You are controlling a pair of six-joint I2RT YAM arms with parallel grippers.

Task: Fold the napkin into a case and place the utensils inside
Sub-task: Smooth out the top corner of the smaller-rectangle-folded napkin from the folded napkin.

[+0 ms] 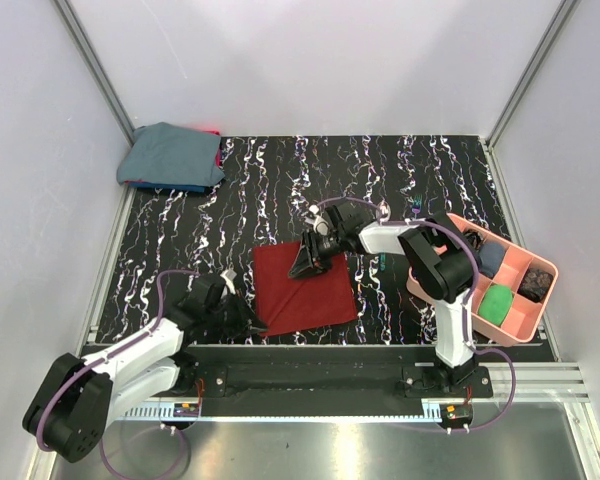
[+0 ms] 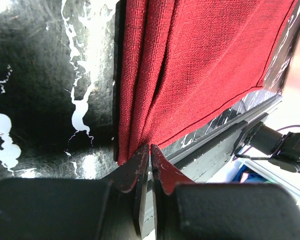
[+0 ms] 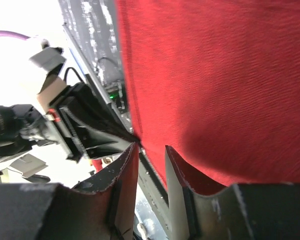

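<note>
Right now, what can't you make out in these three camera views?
Top view: pink tray contents too small to name; the right arm covers its left side.
Top view: the blue-grey cloth hides whatever lies beneath.
Left wrist: the napkin corner vanishes between the left fingers.
Right wrist: glare whites out the upper left; unclear whether the right fingers touch the cloth.

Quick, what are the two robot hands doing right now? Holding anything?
Left gripper: shut, pinching the napkin at its edge.
Right gripper: partly open over the napkin, gripping nothing.
</note>
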